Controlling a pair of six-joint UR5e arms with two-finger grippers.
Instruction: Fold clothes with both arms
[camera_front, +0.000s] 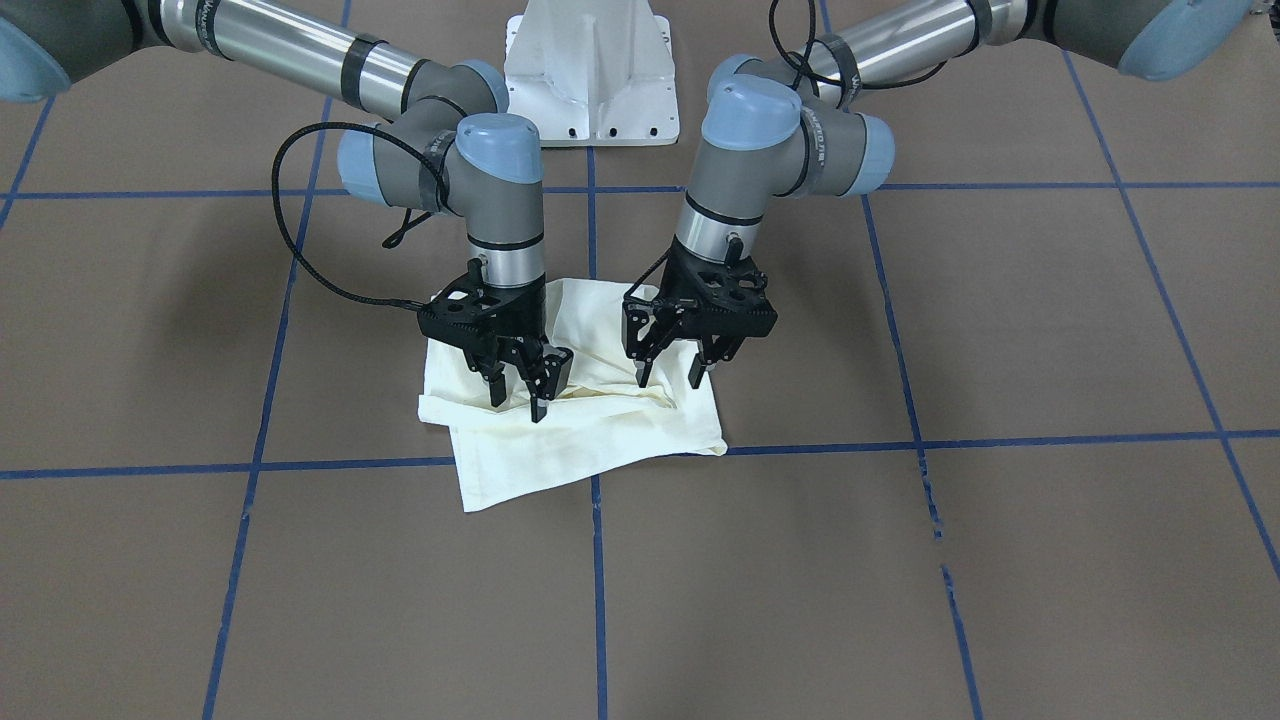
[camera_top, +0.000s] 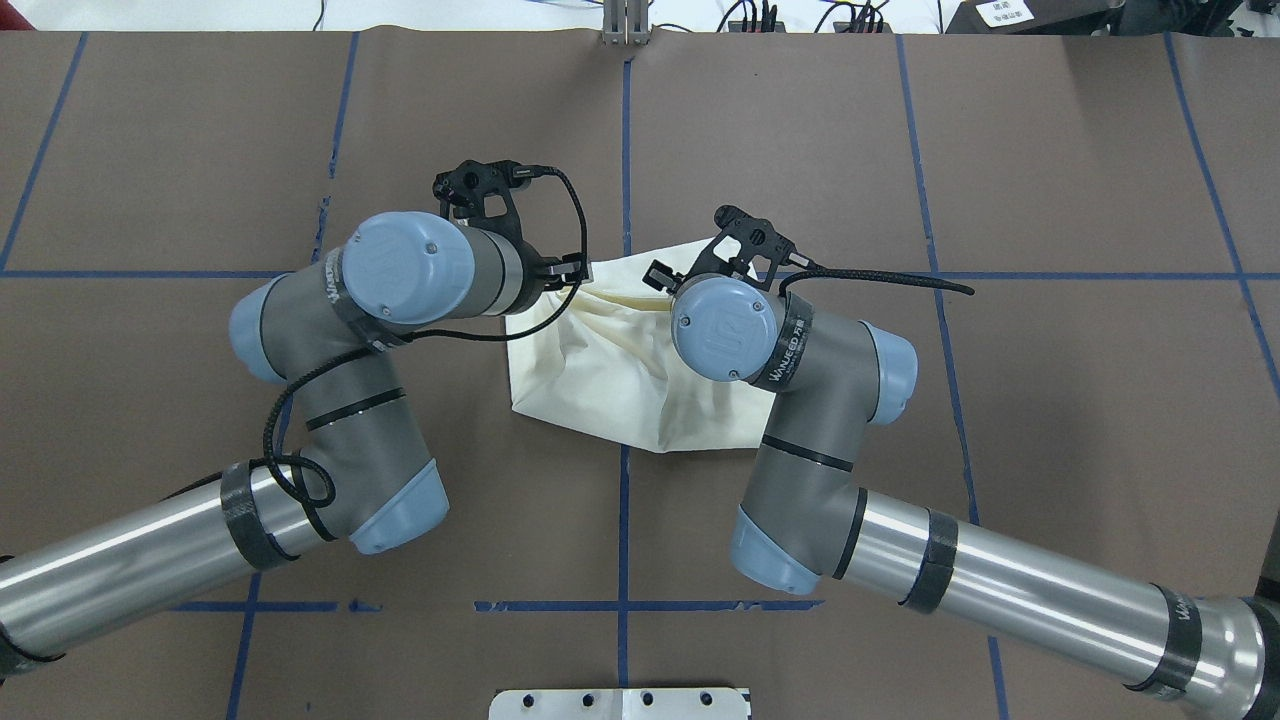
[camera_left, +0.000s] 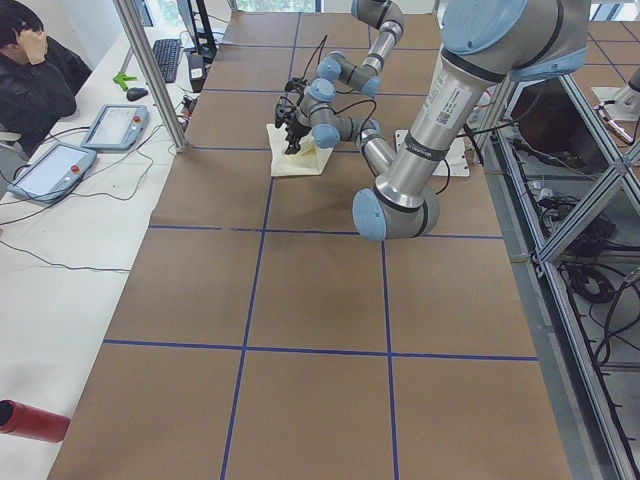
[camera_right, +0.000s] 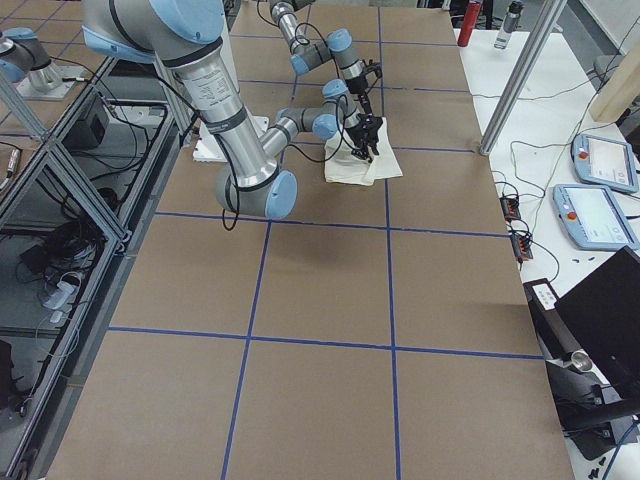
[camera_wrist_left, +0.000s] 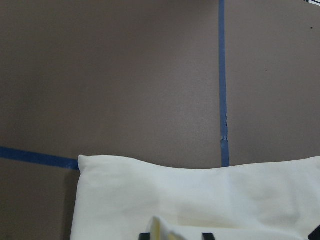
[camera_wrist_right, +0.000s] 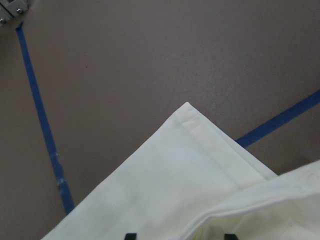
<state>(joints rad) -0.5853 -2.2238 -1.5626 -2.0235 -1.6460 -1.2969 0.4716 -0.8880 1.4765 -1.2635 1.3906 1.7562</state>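
Observation:
The cream-white T-shirt (camera_front: 580, 440) lies folded into a rough square at the table's middle, plain side up, no print showing. It also shows in the overhead view (camera_top: 600, 370). My left gripper (camera_front: 670, 377) points down on the shirt's edge, jaws apart, and a raised fold of cloth (camera_wrist_left: 156, 224) stands between its fingertips. My right gripper (camera_front: 518, 397) points down on the other side, jaws apart, tips on the cloth. A bunched ridge of fabric runs between the two grippers. In the overhead view both grippers are visible just beyond their wrists.
The white pedestal base (camera_front: 592, 70) stands behind the shirt. Blue tape lines (camera_front: 596, 560) grid the brown table. A seated operator (camera_left: 30, 60) and tablets (camera_left: 55, 165) are at a side bench beyond the table's far edge.

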